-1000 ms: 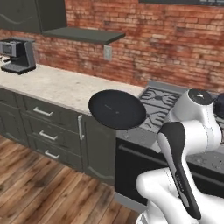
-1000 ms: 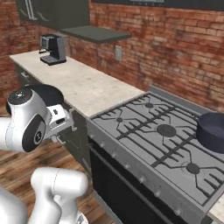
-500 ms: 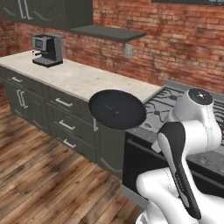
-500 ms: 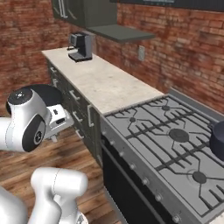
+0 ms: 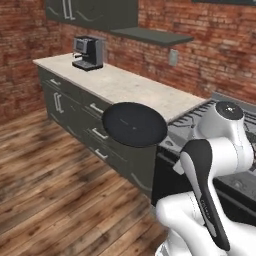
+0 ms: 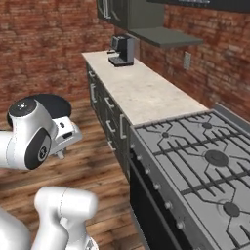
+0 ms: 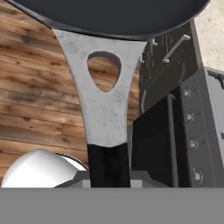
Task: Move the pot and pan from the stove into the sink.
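Pan [image 5: 134, 124] in transit: gripper [image 7: 108, 171] clamped on its black handle, carried level above the wood floor [image 5: 55, 170], off the stove's [image 6: 195, 161] front-left corner. Next move requires reaching the sink, then lowering and release.

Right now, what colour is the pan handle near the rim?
Silver-grey on the shallow black frying pan's handle, turning black lower down; hand view shows it best.
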Controlling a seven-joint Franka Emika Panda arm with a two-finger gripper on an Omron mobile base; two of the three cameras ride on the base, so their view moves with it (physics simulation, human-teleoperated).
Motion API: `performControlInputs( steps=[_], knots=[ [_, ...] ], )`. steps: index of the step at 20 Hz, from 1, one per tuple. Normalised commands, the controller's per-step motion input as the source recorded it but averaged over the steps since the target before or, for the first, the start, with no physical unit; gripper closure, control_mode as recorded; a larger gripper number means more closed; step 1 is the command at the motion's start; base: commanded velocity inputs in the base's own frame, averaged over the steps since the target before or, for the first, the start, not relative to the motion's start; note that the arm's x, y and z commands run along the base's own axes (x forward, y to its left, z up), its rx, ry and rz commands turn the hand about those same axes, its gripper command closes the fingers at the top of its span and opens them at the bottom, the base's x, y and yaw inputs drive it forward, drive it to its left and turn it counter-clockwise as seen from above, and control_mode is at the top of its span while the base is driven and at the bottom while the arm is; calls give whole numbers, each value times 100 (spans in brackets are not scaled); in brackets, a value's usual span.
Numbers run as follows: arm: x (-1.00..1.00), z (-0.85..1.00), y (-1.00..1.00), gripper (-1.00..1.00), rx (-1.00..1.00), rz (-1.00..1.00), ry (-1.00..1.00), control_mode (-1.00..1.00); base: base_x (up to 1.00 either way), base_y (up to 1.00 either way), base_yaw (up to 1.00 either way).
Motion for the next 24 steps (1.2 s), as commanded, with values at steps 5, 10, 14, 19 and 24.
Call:
performControlInputs(
  steps=[5, 10, 14, 19, 24],
  knots=[
    [0, 0, 0, 100, 0, 0, 0, 100, -26, -11, 39],
    [0, 0, 0, 100, 0, 0, 0, 100, -32, -5, 42],
    [0, 0, 0, 100, 0, 0, 0, 100, -31, -6, 43],
    [0, 0, 0, 100, 0, 0, 0, 100, -30, -8, 43],
    [0, 0, 0, 100, 0, 0, 0, 100, -28, -8, 43]
  ],
)
